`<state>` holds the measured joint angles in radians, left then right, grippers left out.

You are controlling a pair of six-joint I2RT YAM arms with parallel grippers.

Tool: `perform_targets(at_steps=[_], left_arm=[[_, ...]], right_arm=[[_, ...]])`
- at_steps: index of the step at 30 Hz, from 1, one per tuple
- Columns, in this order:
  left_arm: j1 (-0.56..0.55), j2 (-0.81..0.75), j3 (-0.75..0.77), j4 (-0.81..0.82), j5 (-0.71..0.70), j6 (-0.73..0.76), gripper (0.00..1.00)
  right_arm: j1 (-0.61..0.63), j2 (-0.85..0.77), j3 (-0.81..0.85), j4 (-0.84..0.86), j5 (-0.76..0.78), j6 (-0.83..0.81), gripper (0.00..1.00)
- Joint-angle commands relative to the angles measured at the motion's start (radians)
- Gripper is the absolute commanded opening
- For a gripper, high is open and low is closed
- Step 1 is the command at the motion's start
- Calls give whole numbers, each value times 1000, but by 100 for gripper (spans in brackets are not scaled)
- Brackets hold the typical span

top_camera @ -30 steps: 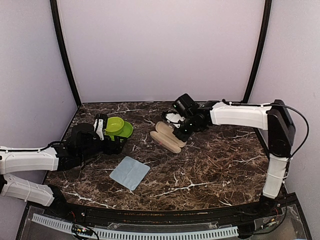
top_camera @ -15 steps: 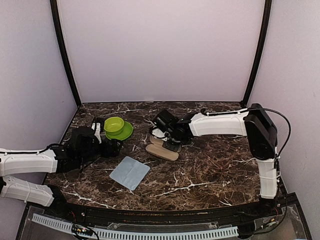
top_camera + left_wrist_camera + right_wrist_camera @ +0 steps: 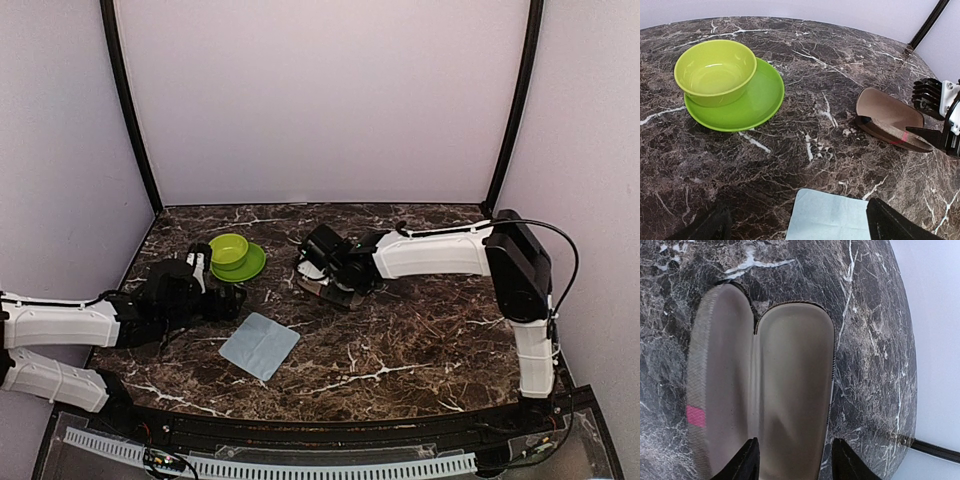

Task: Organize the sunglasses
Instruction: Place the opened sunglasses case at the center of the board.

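The glasses case (image 3: 322,291) lies open left of the table's middle, with a beige lining and a pink tag. It also shows in the right wrist view (image 3: 790,390) and the left wrist view (image 3: 887,112). My right gripper (image 3: 340,282) is over it, and in its own view (image 3: 794,462) the jaws straddle the case's right half across its width. My left gripper (image 3: 232,300) is wide open and empty, low over the table between the bowl and a light blue cloth (image 3: 260,345), which also shows in the left wrist view (image 3: 832,217). No sunglasses are in view.
A green bowl (image 3: 229,249) stands on a green plate (image 3: 250,265) at the back left, also in the left wrist view (image 3: 715,70). The table is dark marble. Black frame posts stand at the back corners.
My right gripper has swung left and nearer with the case, which slid that way and now looks tilted. My left gripper has drawn back from the bowl toward the cloth.
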<state>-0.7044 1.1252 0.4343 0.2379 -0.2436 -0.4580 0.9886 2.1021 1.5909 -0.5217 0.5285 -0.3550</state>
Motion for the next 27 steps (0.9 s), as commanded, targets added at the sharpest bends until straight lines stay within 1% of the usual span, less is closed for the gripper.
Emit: perform_targets(at_steps=[1,8,13,16,20,23,27], left_arm=[[0,18,-25,21,14,-16,96],[0,33,-26,27,24,-18,96],[0,49,-27,21,25,-25,95],[0,69,-24,3,46,-47,91],[0,83,-24,-42,86,-81,84],[-1,71,-41,-47,91,-97,82],[-1,59,-53,-42,75,-102,80]], right_arm=[[9,-33,-2,37,-9,20,51],[8,-66,-20,46,-33,43,54],[8,-119,-32,64,-103,107,55],[8,-156,-42,87,-200,156,56],[8,-194,-69,134,-384,259,54],[10,-197,-94,178,-517,353,50],[27,-170,-119,224,-594,455,44]])
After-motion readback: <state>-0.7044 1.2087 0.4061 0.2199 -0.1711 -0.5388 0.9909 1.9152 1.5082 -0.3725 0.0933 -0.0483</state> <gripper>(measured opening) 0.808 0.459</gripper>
